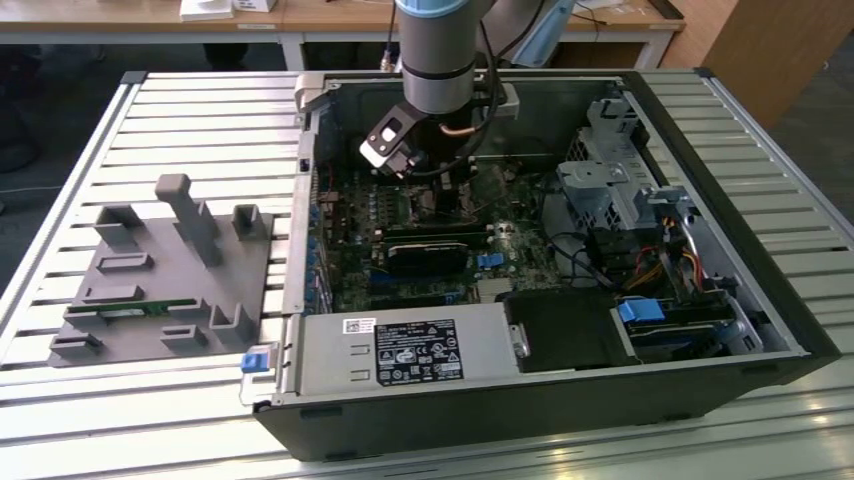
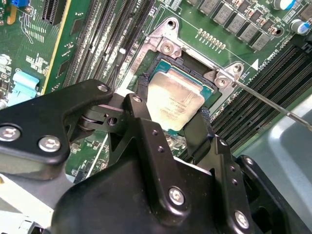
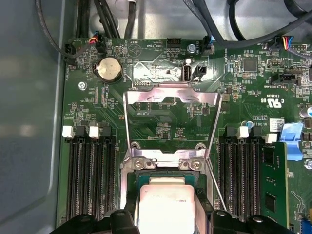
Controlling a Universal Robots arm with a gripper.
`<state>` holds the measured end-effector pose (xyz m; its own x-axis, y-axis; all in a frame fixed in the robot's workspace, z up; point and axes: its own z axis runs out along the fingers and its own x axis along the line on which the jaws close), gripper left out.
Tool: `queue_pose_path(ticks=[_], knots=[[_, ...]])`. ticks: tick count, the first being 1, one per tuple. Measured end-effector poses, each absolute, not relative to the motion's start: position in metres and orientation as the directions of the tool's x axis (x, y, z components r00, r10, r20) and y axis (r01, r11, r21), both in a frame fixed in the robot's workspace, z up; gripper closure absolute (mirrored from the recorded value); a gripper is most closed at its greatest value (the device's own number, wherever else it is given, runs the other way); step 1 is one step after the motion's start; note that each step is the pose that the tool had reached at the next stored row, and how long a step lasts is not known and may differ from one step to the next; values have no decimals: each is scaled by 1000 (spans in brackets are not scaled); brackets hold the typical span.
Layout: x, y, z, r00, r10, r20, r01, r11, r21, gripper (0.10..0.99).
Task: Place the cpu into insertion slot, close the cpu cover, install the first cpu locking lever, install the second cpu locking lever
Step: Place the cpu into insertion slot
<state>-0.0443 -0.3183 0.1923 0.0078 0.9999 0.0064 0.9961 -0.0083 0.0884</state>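
We see the jaws closed on the chip (image 2: 175,100), pinching two of its sides just over the socket (image 2: 178,62), with the cover (image 3: 170,97) swung open. Memory slots (image 3: 90,175) flank the socket, and a thin lever (image 2: 273,105) juts out beside it. At lower centre of the exterior view, the power supply (image 1: 400,350) carries a black label.

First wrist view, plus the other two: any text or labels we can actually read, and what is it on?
No text can be quoted with confidence.
cpu: faint print on the metal top, too small to read.
circuit board: white lettering and marks, too small to read reliably.
power supply label: white print and symbols on black, too small to read.
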Motion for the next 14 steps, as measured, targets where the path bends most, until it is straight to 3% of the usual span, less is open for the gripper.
queue_pose_path(ticks=[10,11,14], knots=[[-44,-318,192,8,1000,7,996,-8,89,533],[-44,-318,192,8,1000,7,996,-8,89,475],[-44,-318,192,8,1000,7,996,-8,89,475]])
